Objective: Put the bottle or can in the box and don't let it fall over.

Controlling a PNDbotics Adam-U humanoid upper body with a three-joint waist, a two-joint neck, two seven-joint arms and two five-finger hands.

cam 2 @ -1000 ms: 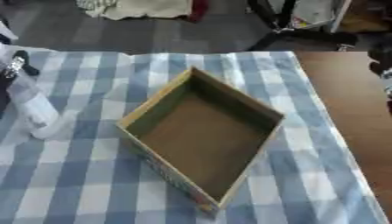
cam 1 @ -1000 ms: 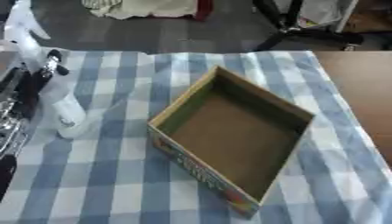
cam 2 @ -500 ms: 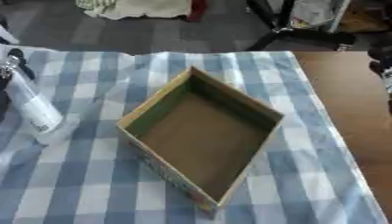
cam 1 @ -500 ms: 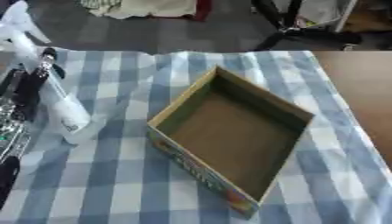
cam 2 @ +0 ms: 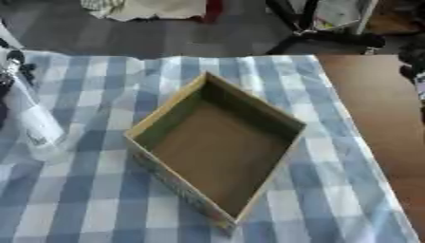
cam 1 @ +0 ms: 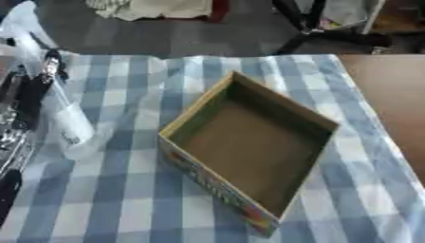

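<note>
Fingers of the left hand (cam 1: 29,92) sit right against the clear plastic bottle (cam 1: 65,118) over at 9 o'clock, but honestly I can't tell whether they're curled round it or just touching; it's all dark blur along that edge. The bottle leans, top tipped toward 11 o'clock, base down on the blue and white checked tablecloth (cam 1: 124,199). Looks see-through with a pale label.

Cardboard box (cam 1: 249,142) is dead centre, open top, turned like a diamond with one corner pointing to 6 o'clock. Colourful print on its lower left outer wall. It's empty inside, brown floor showing. Bottle and box are apart, with a strip of cloth between them.

Right hand (cam 2: 412,66) only pokes in at the 3 o'clock edge of the right eye view, dark shape over the brown tabletop (cam 2: 374,118), fingers not readable.
</note>
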